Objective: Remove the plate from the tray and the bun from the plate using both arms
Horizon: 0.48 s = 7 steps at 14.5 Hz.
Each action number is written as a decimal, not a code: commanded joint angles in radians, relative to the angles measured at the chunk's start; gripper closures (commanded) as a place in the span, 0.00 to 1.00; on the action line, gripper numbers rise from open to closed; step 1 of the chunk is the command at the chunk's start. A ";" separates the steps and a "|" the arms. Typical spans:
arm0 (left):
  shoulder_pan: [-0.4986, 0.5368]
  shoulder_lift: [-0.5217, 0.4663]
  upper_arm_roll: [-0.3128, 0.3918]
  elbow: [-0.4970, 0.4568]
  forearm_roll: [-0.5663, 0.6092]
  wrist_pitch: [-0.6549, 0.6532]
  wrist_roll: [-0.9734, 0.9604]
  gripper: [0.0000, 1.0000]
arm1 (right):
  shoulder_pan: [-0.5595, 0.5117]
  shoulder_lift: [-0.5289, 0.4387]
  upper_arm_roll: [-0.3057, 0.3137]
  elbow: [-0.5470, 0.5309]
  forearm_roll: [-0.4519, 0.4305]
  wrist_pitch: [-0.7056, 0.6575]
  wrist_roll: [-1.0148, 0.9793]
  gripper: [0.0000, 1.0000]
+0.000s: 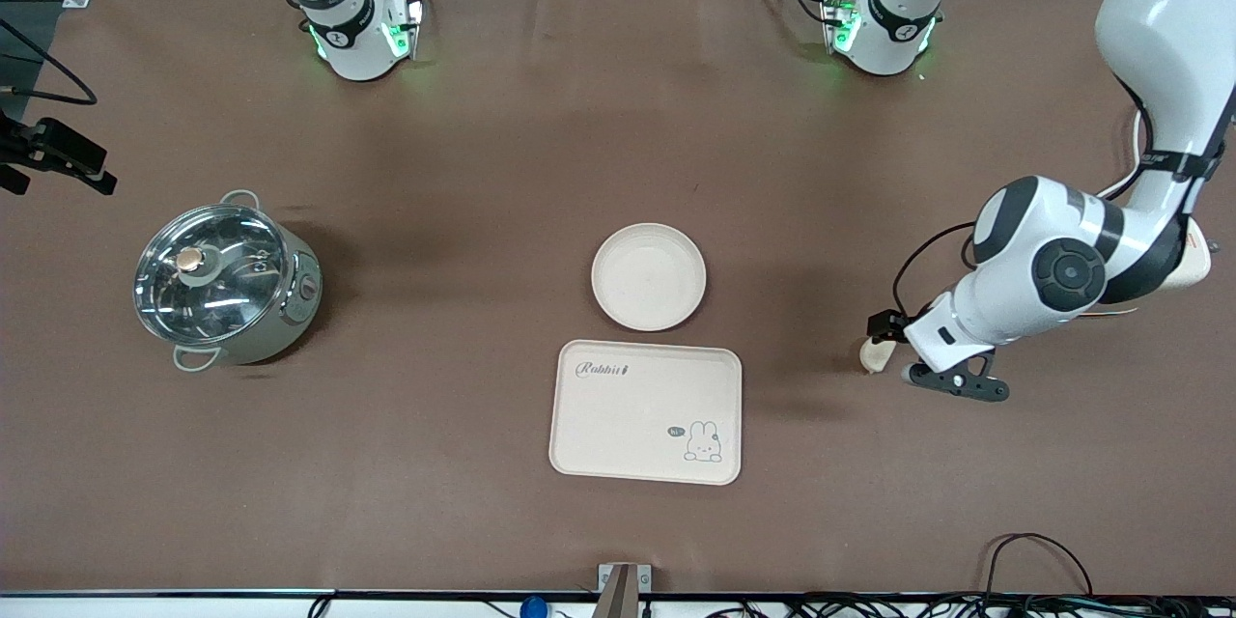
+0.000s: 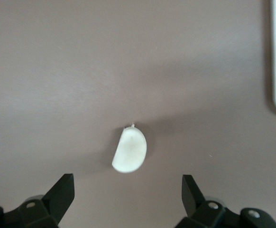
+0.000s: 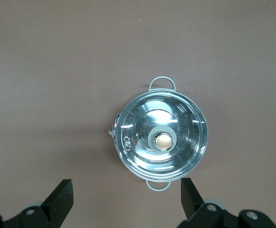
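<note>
Pot [image 1: 227,283]: pale grey-green, glass lid on, near the table edge at the right arm's end.
Right gripper [image 3: 126,199]: up in the air over the pot, fingers wide apart, holding nothing. Partly seen in the front view.
Plate [image 1: 648,276]: round, cream-white, bare inside, about the middle of the table.
Tray [image 1: 646,411]: cream, with a rabbit drawing, just beside the plate and nearer the front camera's edge of the table.
Bun [image 1: 875,354]: small pale lump flat on the brown cloth, well apart from the tray, toward the left arm's end of the table.
Left gripper [image 2: 128,192]: well above the bun, fingers [image 2: 62,191] spread wide, one on each side, not touching it. Bun lined up with the gap between the fingers, a bit ahead of the tips.
</note>
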 commanded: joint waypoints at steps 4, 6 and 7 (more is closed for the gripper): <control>0.007 -0.108 -0.131 0.329 -0.071 -0.469 0.008 0.00 | 0.002 -0.004 0.005 0.002 -0.004 -0.002 -0.007 0.00; 0.032 -0.186 -0.132 0.333 -0.105 -0.476 0.011 0.00 | 0.000 -0.004 0.005 0.002 -0.004 -0.007 -0.007 0.00; 0.033 -0.235 -0.121 0.333 -0.149 -0.476 0.016 0.00 | -0.001 -0.004 0.005 0.002 -0.004 -0.007 -0.008 0.00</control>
